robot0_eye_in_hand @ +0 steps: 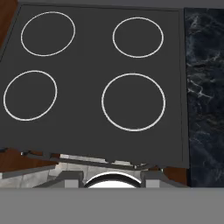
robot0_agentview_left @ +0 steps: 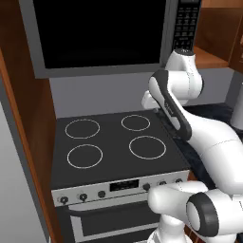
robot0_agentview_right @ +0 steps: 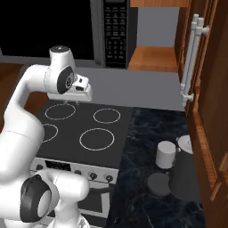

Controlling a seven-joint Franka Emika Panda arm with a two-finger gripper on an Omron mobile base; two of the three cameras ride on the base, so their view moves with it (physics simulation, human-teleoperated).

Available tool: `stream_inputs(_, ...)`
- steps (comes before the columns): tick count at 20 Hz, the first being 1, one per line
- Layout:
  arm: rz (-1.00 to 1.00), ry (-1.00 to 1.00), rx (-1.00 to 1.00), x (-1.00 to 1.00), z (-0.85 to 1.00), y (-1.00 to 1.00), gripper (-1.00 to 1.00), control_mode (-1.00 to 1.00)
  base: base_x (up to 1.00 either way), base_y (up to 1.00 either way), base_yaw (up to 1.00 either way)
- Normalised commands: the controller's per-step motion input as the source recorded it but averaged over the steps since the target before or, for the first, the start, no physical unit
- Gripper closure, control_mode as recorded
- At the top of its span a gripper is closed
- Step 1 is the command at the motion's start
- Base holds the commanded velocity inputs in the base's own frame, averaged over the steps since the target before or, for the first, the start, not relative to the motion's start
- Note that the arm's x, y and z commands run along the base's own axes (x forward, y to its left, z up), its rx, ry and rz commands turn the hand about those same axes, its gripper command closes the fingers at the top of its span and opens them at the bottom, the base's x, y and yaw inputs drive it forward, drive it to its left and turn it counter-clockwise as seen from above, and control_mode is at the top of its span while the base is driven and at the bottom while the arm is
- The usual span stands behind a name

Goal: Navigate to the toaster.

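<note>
Pincer empty above the stove (robot0_eye_in_hand: pixel 96 131); right base view adds a white mug (robot0_agentview_right: pixel 166 154).

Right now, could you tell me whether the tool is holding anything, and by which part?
Nothing is held: the tool hangs bare above the stove.

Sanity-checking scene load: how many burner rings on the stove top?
4, in a two-by-two grid on the stove top: far left, far right, near left, and near right, the largest. None looks hidden in the hand view.
</note>
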Motion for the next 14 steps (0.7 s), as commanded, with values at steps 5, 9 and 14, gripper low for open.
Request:
stream_inputs(5, 0.00, 0.00, 0.00, 0.00, 0.00, 0.00, -1.00, 1.00, -0.29, 0.00, 0.00)
stream_inputs(9, 0.00, 0.00, 0.00, 0.00, 0.00, 0.00, -1.00, 1.00, -0.94, 0.00, 0.00)
stream_inputs(14, 0.00, 0.00, 0.00, 0.00, 0.00, 0.00, -1.00, 1.00, -0.86, 0.01, -0.03)
